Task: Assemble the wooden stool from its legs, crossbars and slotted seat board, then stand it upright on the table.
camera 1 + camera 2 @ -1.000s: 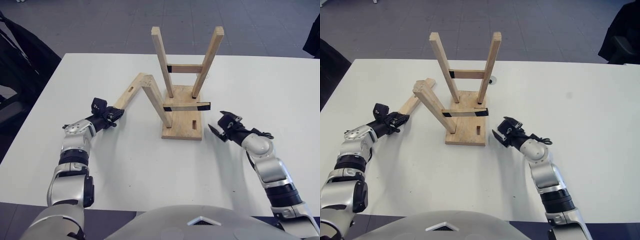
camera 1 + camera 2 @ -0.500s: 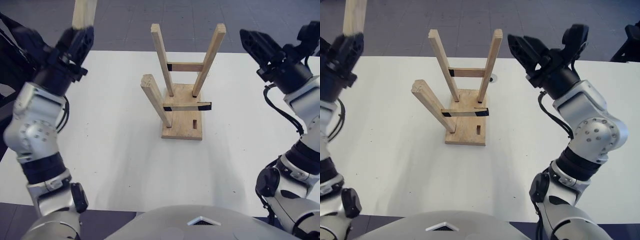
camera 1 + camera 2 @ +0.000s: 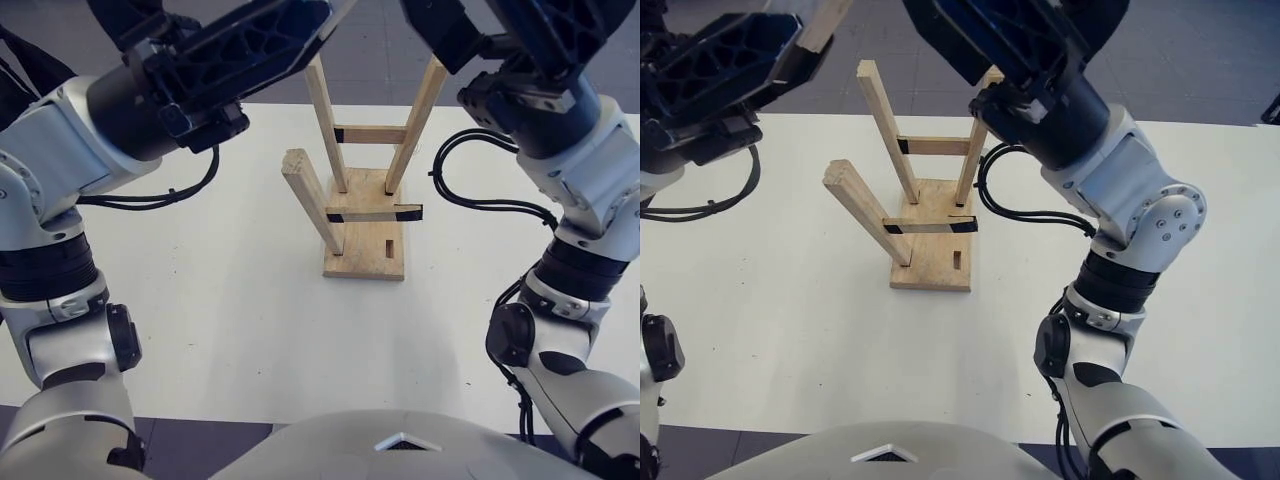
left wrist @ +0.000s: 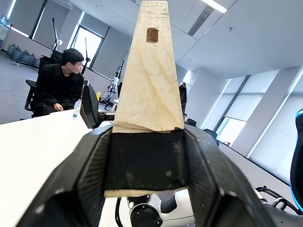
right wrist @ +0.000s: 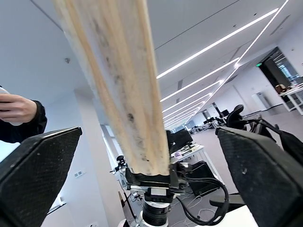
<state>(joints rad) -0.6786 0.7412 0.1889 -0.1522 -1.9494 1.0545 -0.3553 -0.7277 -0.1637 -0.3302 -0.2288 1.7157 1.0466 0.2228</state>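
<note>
Both arms have come up off the table since a second ago, and the loose leg that lay left of the stool went up with the left one.

Left gripper (image 4: pixel 147 135): fingers (image 4: pixel 85 175) clamped on the fourth leg (image 4: pixel 147 80) near one end; its mortise (image 4: pixel 152 34) sits at the far end, pointing up. Held high, well above the table (image 3: pixel 250 300).

Right gripper (image 5: pixel 149 137): fingers (image 5: pixel 38 175) wide apart, either side of that same leg, not touching it. Looks set up for a handover or regrip.

Stool is inverted. Seat board (image 3: pixel 362 262) lies flat on the table, two far legs (image 3: pixel 327 120) stand in it, joined by the upper crossbar (image 3: pixel 372 134). Third leg (image 3: pixel 310 198) is seated but tilted out to the left, and carries the lower crossbar (image 3: pixel 372 212), whose right end hangs free.

Progress, my read: three of four legs in. Left to do:
- drop the fourth leg into the open slot (image 3: pixel 389 246)
- mate it with the free crossbar end
- straighten the tilted leg
- flip the stool onto its feet
</note>
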